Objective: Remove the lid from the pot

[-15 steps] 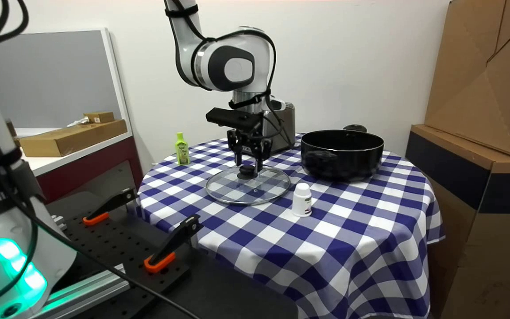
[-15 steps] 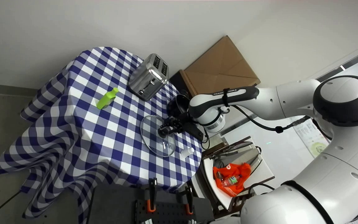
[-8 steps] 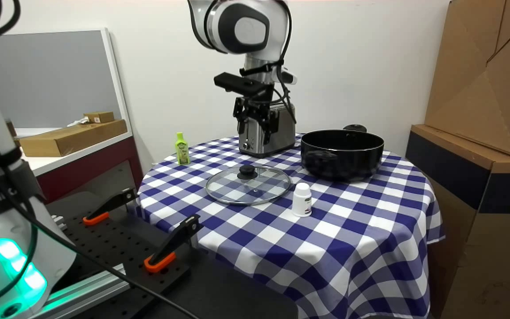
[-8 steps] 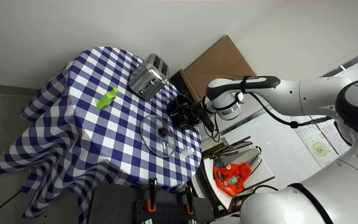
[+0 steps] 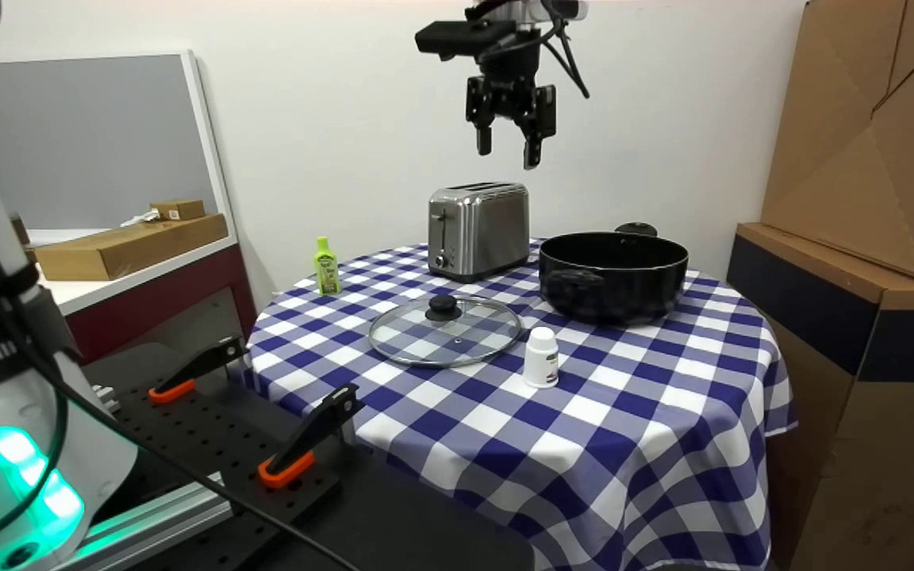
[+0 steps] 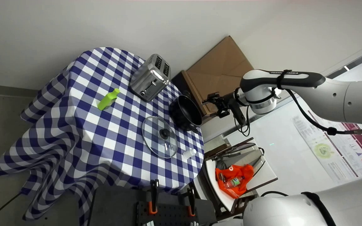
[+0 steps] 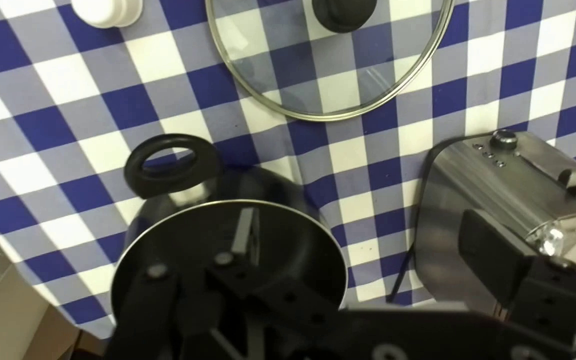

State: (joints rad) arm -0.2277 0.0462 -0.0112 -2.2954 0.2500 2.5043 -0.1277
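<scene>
The glass lid [image 5: 465, 337] lies on the checked tablecloth, black knob [image 5: 443, 308] upward, in both exterior views. Beside it stands the black pot [image 5: 624, 292], uncovered, its dark inside showing. High above the table hangs my gripper [image 5: 508, 149], well clear of lid and pot, its fingers spread with nothing between them. In the wrist view the gripper [image 7: 365, 237] is wide open, one finger [image 7: 244, 232] over the pot [image 7: 268, 186] and the other over the toaster. The lid [image 7: 328, 85] is cut off there by the top edge.
A silver toaster [image 5: 497, 230] stands behind the lid, close to the pot. A white bottle [image 5: 541, 365] sits in front of the lid and a green bottle [image 5: 327, 270] near the table's far left. Cardboard boxes [image 5: 838, 317] rise beside the table.
A second ago the fingers were at the lid's knob. Since then they have opened, come away and risen high, shifting toward the pot's side. Lid and pot have stayed put.
</scene>
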